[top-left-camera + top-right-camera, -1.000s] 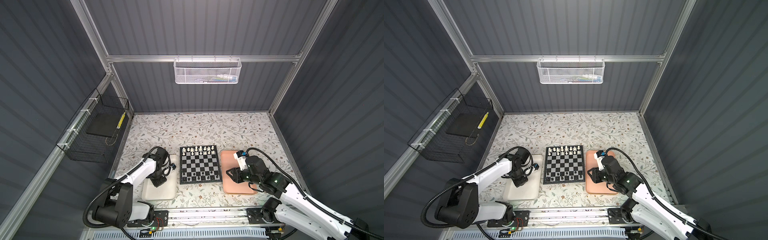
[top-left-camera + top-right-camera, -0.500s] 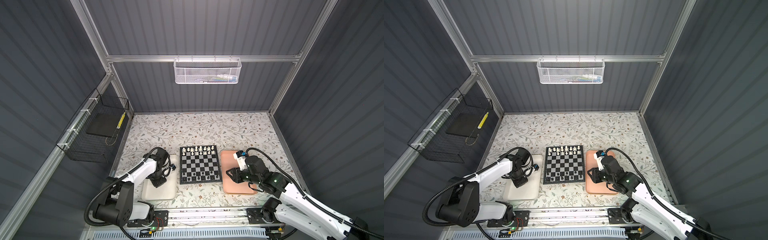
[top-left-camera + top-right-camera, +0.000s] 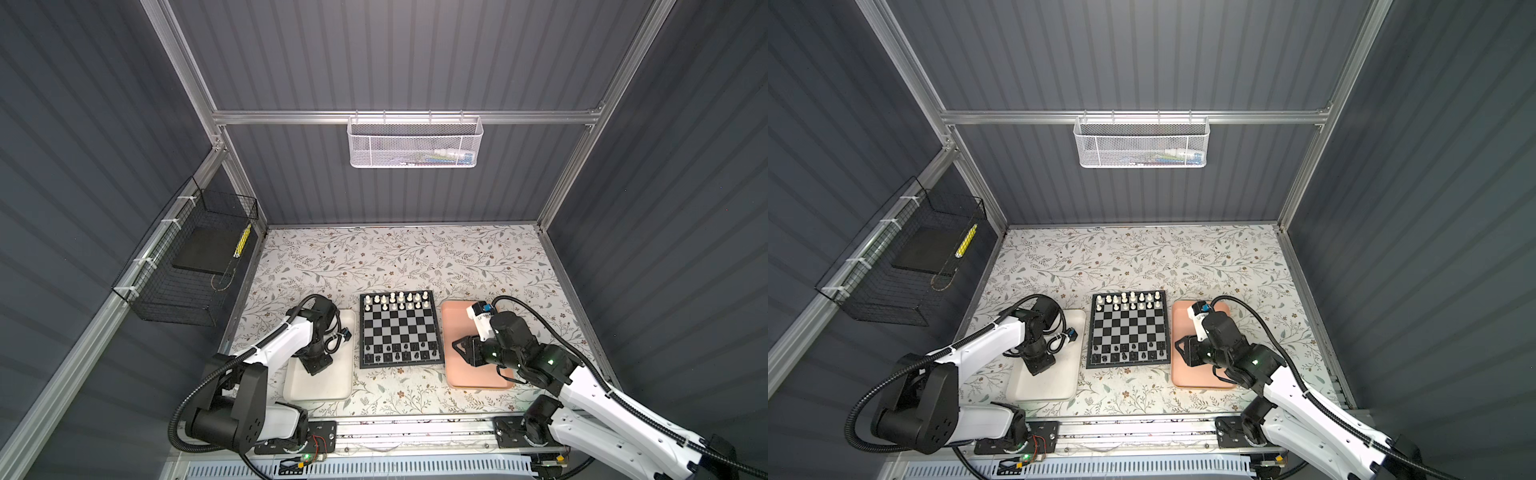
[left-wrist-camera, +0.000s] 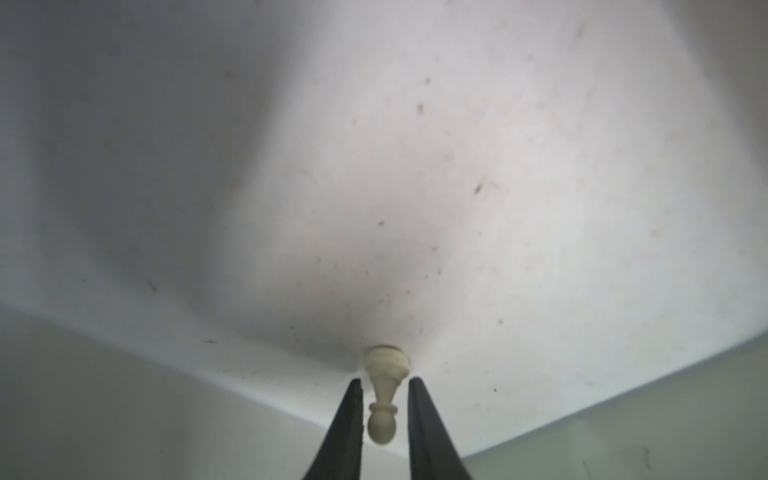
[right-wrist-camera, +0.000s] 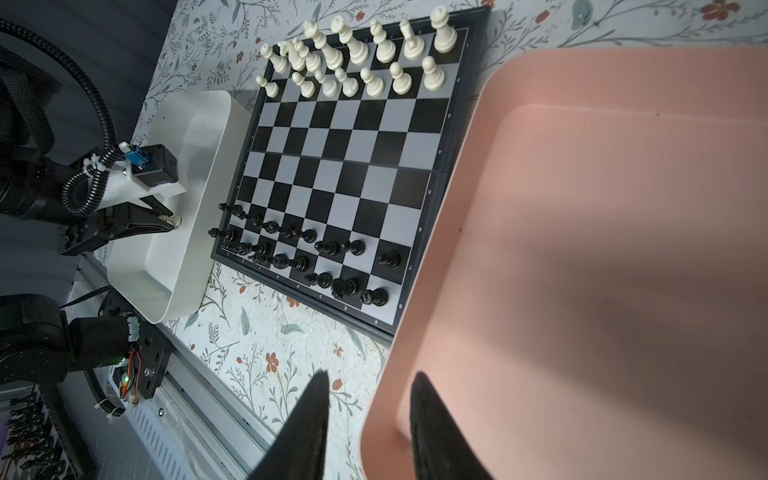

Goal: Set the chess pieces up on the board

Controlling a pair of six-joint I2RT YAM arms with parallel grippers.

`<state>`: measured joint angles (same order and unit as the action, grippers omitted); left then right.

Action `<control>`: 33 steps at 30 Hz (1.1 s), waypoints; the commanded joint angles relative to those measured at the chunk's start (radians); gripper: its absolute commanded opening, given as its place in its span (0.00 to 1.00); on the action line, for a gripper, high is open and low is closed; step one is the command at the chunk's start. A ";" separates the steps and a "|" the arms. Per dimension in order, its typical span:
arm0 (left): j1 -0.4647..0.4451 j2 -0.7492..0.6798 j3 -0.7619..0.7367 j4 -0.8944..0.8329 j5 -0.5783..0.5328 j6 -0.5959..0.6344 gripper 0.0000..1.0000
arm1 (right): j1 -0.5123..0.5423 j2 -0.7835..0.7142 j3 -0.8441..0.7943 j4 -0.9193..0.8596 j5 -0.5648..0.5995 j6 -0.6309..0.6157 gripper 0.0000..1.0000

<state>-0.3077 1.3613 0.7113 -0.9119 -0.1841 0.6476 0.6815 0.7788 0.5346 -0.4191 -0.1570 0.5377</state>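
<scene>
- The step in hand, as I am judging it, is picking a loose cream pawn (image 4: 381,399) out of the white tray (image 3: 328,386), so the setup is looking close to its end.
- The left claw (image 4: 384,382) is reaching down into that tray, with its jaws standing narrow on either side of the pawn's head and neck. Thin slivers of gap are showing on both sides, so I cannot tell whether it is gripping yet.
- The pawn is sitting close to where the tray's floor is curving up into its wall. Whether its base is resting on the tray is not clear.
- The right claw (image 5: 370,376) is hovering over a corner of the pink tray (image 3: 457,328), jaws partly apart and holding nothing. No pieces are showing in that tray.
- The board (image 3: 399,330) is lying between the two trays. Cream pieces (image 5: 353,48) are filling its two far rows and black pieces (image 5: 328,248) its two near rows, some of the black ones crowding together.
- The next move is calling for a firm pinch, a straight lift clear of the tray wall, and a short carry across to the cream pawn row.
- The pawn is needing an upright set-down that is not knocking its close neighbours. Which square is free is too small to tell.
</scene>
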 commanded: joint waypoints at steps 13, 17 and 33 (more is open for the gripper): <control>0.007 -0.019 0.010 -0.018 0.002 0.008 0.17 | 0.000 -0.003 0.002 -0.004 0.004 -0.010 0.36; 0.006 -0.018 0.012 -0.015 0.006 0.004 0.17 | 0.000 -0.001 0.000 -0.004 0.004 -0.011 0.36; 0.007 -0.014 0.012 -0.011 0.007 0.000 0.08 | 0.000 0.004 0.001 0.000 0.004 -0.012 0.36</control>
<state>-0.3077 1.3506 0.7116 -0.9115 -0.1837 0.6468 0.6815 0.7795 0.5346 -0.4183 -0.1574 0.5377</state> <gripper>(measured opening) 0.112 0.359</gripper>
